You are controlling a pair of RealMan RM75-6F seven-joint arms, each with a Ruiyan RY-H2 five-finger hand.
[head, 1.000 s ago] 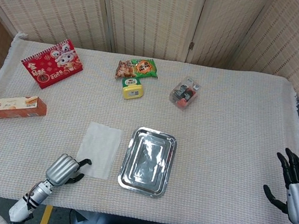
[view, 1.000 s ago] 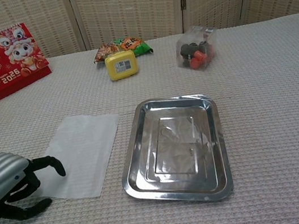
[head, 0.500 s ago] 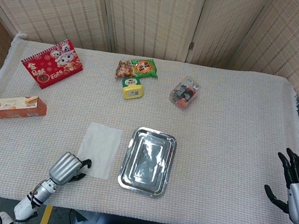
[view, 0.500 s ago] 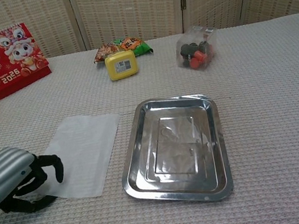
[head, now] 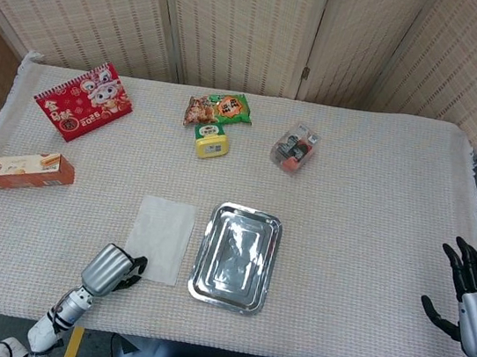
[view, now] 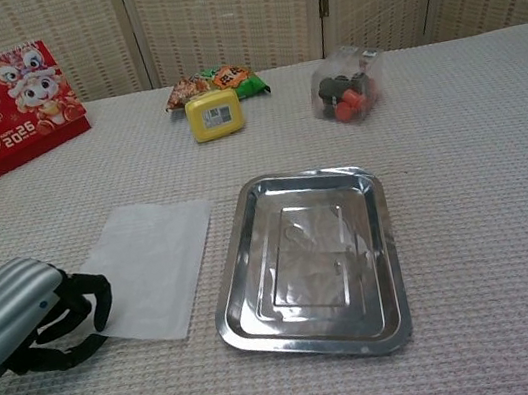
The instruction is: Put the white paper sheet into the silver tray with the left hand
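Observation:
The white paper sheet point(head: 160, 238) point(view: 149, 267) lies flat on the cloth just left of the silver tray point(head: 198, 266) point(view: 231, 289), which holds nothing. My left hand point(head: 110, 269) point(view: 31, 318) is at the sheet's near-left corner. Its dark fingers point(view: 96, 295) curl over that corner and the thumb lies below it, so the corner is hidden in the pinch. My right hand point(head: 472, 287) hovers far off at the table's right edge with its fingers spread and nothing in it; the chest view does not show it.
A red calendar point(head: 82, 101) and an orange box point(head: 21, 170) lie at the left. Snack packets point(head: 219, 108), a yellow container point(head: 212, 142) and a clear bag of small items point(head: 294, 148) lie behind the tray. The table's near edge runs under the left forearm.
The left hand's fingers have curled further onto the sheet's near-left corner, and the sheet has slid slightly away and toward the tray. The right hand has barely moved.

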